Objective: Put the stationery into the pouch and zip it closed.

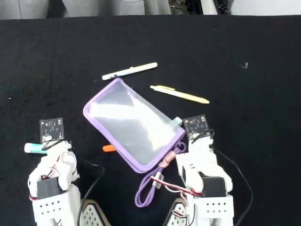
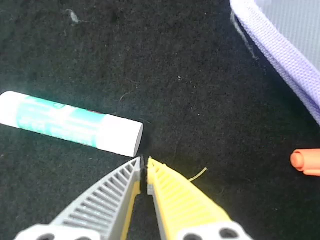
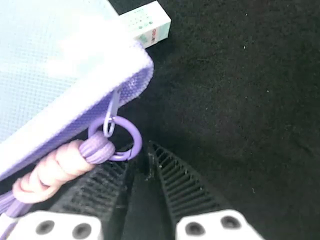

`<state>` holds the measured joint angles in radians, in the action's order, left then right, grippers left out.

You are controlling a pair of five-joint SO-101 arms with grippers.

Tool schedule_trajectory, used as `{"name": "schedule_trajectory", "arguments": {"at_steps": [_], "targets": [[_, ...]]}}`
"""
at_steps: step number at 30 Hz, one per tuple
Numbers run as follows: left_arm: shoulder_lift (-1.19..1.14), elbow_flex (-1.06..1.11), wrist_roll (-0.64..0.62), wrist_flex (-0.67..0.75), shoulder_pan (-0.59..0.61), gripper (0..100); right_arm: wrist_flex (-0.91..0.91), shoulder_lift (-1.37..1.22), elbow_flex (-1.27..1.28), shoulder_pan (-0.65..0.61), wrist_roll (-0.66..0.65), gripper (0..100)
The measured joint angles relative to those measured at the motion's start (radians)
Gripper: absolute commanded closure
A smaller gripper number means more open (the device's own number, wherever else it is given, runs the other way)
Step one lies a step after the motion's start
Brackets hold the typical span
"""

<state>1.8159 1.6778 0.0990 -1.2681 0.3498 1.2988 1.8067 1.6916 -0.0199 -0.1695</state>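
While the left gripper (image 2: 145, 167) rests by glue stick (image 2: 70, 125) and right gripper (image 3: 148, 155) by pouch (image 3: 60, 65), both are closed, empty.

Two white plastic arms with black motors and loose wiring.
The left arm (image 1: 51, 176) and right arm (image 1: 203, 172) each carry a small black circuit board (image 1: 51, 129). The left gripper (image 2: 144, 167) has a grey finger (image 2: 107, 200) and a yellow finger (image 2: 180, 200), both ribbed. The right gripper (image 3: 146, 152) has black ribbed fingers (image 3: 182, 187) on white mounts with screw holes. A black cable (image 1: 94, 181) trails near the left arm, and red and white wires (image 1: 176, 189) near the right.
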Motion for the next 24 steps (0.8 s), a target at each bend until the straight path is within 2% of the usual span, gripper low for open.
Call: {"name": "schedule_trajectory", "arguments": {"at_steps": [8, 24], "targets": [[0.0, 0.0, 0.0, 0.0, 0.0, 97, 0.0, 0.0, 0.0, -0.068, 0.0, 98.7], [0.0, 0.0, 0.0, 0.0, 0.0, 97, 0.0, 0.0, -0.008, -0.068, -0.008, 98.7]]}}
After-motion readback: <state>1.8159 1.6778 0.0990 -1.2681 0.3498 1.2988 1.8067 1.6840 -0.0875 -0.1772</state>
